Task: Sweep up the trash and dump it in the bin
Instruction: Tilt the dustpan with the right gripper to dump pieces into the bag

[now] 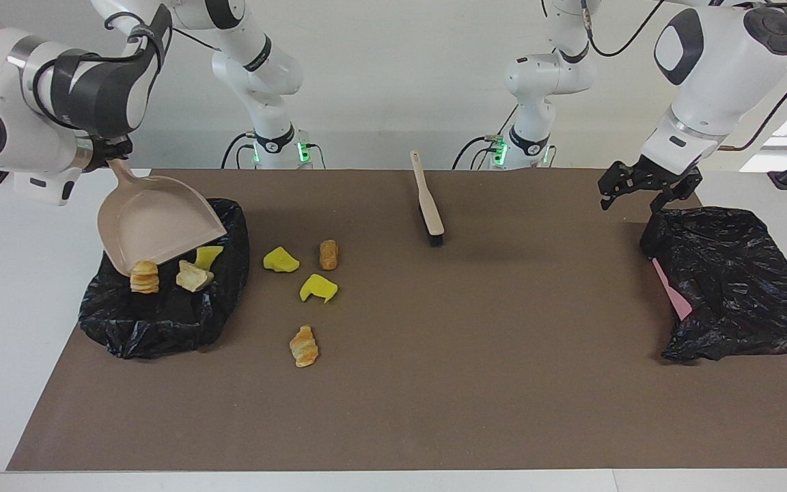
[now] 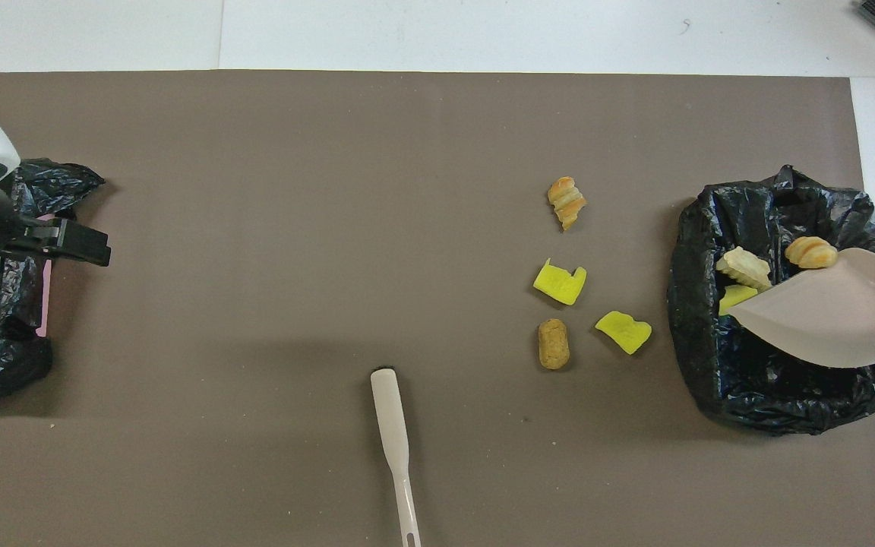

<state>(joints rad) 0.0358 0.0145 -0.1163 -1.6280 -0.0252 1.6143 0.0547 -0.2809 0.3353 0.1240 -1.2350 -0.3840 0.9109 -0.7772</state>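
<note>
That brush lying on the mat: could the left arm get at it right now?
Probably yes. The brush lies alone on the mat, nothing over it, and the left gripper hangs empty with jaws open above the bag-lined bin.

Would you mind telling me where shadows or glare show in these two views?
Facing view: a soft shadow on the mat beside the brush; glossy highlights on the black bag under the left gripper. Overhead view: a faint shadow patch near the brush.

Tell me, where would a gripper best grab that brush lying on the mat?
Probably by the slim beige handle of the brush, coming straight down from above. It lies flat with bare mat on both sides, its handle pointing toward the robots and its dark bristles away from them, so fingers could close across the narrow handle.
</note>
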